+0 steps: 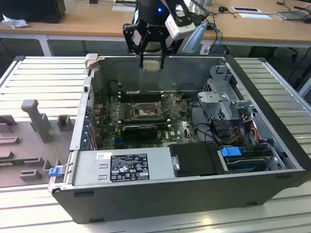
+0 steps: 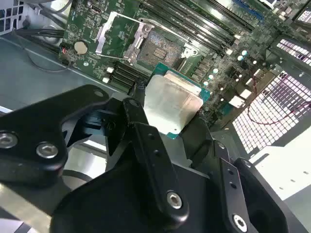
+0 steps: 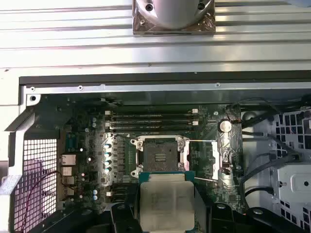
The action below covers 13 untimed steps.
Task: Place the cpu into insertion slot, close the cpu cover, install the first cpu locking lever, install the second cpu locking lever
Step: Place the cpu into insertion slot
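Note:
My gripper [image 1: 151, 64] hangs above the back wall of the open computer case [image 1: 272, 145], shut on the cpu [image 1: 151, 66], a flat silvery-grey square chip with a green rim. Both wrist views show the cpu [image 2: 171, 99] [image 3: 166, 204] clamped flat between the black fingers [image 2: 138, 109], clear of the board. The insertion slot [image 1: 146, 112] [image 2: 156, 44] [image 3: 160, 154] lies open on the green motherboard, below and ahead of the chip. The cpu cover [image 2: 111, 33] [image 3: 216, 156] is swung back beside the slot, with thin wire levers raised around it.
Long black memory slots [image 3: 153, 119] run beside the socket. A black expansion card [image 1: 140, 130] sits in front of it. The power supply [image 1: 131, 167], a drive cage [image 1: 223, 97] and loose cables [image 1: 243, 126] crowd the case's front and the exterior view's right. Grey fixtures [image 1: 36, 119] stand outside.

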{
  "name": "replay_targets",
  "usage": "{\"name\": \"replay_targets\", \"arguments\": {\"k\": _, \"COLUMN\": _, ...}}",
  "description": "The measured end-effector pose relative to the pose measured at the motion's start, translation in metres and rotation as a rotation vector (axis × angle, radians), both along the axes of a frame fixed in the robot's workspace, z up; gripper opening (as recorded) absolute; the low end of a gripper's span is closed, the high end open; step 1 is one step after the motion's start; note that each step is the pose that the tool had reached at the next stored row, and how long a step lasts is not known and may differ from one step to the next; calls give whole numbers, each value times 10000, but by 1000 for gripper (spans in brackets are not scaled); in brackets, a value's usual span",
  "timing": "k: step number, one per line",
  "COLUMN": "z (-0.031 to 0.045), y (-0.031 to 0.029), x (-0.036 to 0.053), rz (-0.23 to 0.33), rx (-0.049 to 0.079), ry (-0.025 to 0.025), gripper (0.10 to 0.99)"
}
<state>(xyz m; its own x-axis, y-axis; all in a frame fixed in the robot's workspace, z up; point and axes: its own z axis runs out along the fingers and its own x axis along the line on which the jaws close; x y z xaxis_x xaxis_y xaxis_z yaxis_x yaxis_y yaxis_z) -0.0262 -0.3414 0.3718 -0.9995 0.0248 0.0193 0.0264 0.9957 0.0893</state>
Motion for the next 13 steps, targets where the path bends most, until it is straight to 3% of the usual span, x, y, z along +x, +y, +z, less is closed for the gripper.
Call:
{"name": "replay_targets", "arguments": {"k": 5, "z": -2, "y": 0, "x": 0, "rz": -241, "rx": -1, "ry": 0, "gripper": 541}}
{"name": "replay_targets", "arguments": {"k": 13, "z": -13, "y": 0, "x": 0, "rz": -1373, "rx": -1, "ry": 0, "gripper": 541}}
